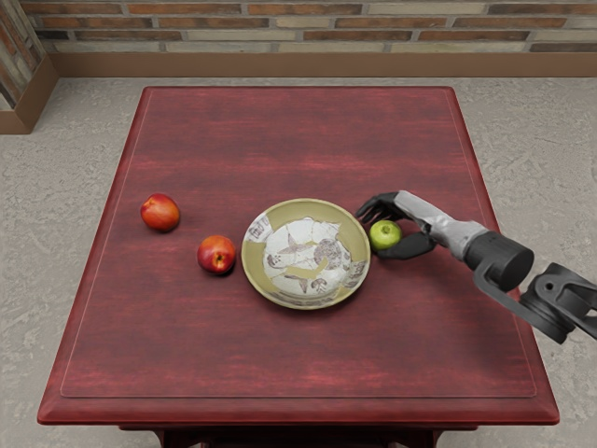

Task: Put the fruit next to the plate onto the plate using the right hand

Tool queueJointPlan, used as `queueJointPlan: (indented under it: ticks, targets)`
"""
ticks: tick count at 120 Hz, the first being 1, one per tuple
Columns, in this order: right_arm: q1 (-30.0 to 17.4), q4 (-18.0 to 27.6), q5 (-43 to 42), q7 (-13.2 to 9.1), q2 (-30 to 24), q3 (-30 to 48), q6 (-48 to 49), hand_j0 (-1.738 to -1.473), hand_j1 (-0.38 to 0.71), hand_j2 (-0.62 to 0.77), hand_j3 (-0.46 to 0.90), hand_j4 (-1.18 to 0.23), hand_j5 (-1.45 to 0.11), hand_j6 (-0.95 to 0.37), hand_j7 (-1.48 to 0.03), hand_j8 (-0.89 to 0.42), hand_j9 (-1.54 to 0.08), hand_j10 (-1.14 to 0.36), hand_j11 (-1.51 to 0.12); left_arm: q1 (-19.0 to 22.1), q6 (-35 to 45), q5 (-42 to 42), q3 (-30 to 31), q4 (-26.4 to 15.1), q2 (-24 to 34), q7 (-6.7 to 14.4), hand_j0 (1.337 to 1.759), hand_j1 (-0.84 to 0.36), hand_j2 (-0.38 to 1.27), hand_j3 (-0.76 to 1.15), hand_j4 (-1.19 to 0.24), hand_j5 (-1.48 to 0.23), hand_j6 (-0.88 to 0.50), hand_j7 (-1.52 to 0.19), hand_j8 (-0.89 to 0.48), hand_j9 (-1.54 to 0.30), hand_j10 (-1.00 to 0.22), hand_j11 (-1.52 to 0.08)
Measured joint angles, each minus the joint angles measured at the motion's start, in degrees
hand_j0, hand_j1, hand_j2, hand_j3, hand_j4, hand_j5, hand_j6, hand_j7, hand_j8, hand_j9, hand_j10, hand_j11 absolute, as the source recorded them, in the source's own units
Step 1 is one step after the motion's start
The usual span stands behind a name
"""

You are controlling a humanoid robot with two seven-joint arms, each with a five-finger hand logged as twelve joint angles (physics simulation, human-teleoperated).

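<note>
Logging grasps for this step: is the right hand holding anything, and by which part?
The right hand clasps the green apple across its sides, fingers behind, thumb in front, beside the plate.

The table looks like wood stained deep red, its grain showing as dark streaks under a smooth, low-sheen finish. The plate reads as glazed ceramic, with a dull olive rim and a painted cream centre. The green apple has smooth skin with a soft highlight. The two red apples are smooth too, and slightly glossy. The right hand has matt black fingers and a light grey hard shell, plastic or painted metal. The floor is speckled and rough like concrete. The brick wall is coarse and matt.
</note>
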Motion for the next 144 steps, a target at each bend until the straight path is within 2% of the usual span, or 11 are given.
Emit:
queueJointPlan:
  ticks: [19, 34, 40, 57, 79, 104, 144]
  targets:
    - [0.0, -0.6, -0.1, 1.9, -0.2, -0.8, 0.0, -1.655, 0.28, 0.01, 0.00, -0.56, -0.71, -0.54, -0.70, -0.39, -0.71, -0.40, -0.72, 0.0, 0.0, 0.0, 0.0, 0.0, 0.0, 0.0, 1.658, 0.06, 0.05, 0.00, -0.24, -0.32, -0.24, -0.32, -0.24, -0.32, -0.24, -0.32]
    - [0.0, -1.2, 0.4, 3.3, -0.3, -1.0, 0.3, -1.647, 0.32, 0.08, 0.00, -0.59, -0.79, -0.57, -0.64, -0.36, -0.78, -0.37, -0.79, 0.0, 0.0, 0.0, 0.0, 0.0, 0.0, 0.0, 1.658, 0.06, 0.05, 0.00, -0.24, -0.32, -0.24, -0.32, -0.24, -0.32, -0.24, -0.32]
    - [0.0, -1.4, 0.6, 3.7, -0.5, -1.0, 0.5, -1.646, 0.31, 0.11, 0.00, -0.59, -0.81, -0.63, -0.53, -0.35, -0.81, -0.37, -0.81, 0.0, 0.0, 0.0, 0.0, 0.0, 0.0, 0.0, 1.658, 0.06, 0.05, 0.00, -0.24, -0.32, -0.24, -0.32, -0.24, -0.32, -0.24, -0.32]
    - [0.3, -1.2, 2.4, 4.9, -2.4, -0.7, 0.8, -1.651, 0.29, 0.17, 0.00, -0.61, -0.83, -0.64, -0.68, -0.41, -0.83, -0.41, -0.83, 0.0, 0.0, 0.0, 0.0, 0.0, 0.0, 0.0, 1.658, 0.06, 0.05, 0.00, -0.24, -0.32, -0.24, -0.32, -0.24, -0.32, -0.24, -0.32]
    - [0.9, 0.5, 6.0, 5.6, -5.2, -0.1, 2.6, -1.654, 0.27, 0.19, 0.00, -0.63, -0.84, -0.64, -0.78, -0.43, -0.85, -0.43, -0.83, 0.0, 0.0, 0.0, 0.0, 0.0, 0.0, 0.0, 1.658, 0.06, 0.05, 0.00, -0.24, -0.32, -0.24, -0.32, -0.24, -0.32, -0.24, -0.32]
    - [1.5, 3.6, 13.2, 6.1, -9.4, 3.7, 10.5, -1.656, 0.26, 0.20, 0.00, -0.63, -0.85, -0.64, -0.81, -0.44, -0.85, -0.45, -0.83, 0.0, 0.0, 0.0, 0.0, 0.0, 0.0, 0.0, 1.658, 0.06, 0.05, 0.00, -0.24, -0.32, -0.24, -0.32, -0.24, -0.32, -0.24, -0.32]
    - [1.6, 4.1, 25.9, 6.2, -11.6, 10.5, 26.7, -1.657, 0.26, 0.26, 0.00, -0.64, -0.85, -0.64, -0.83, -0.47, -0.84, -0.47, -0.82, 0.0, 0.0, 0.0, 0.0, 0.0, 0.0, 0.0, 1.658, 0.06, 0.05, 0.00, -0.24, -0.32, -0.24, -0.32, -0.24, -0.32, -0.24, -0.32]
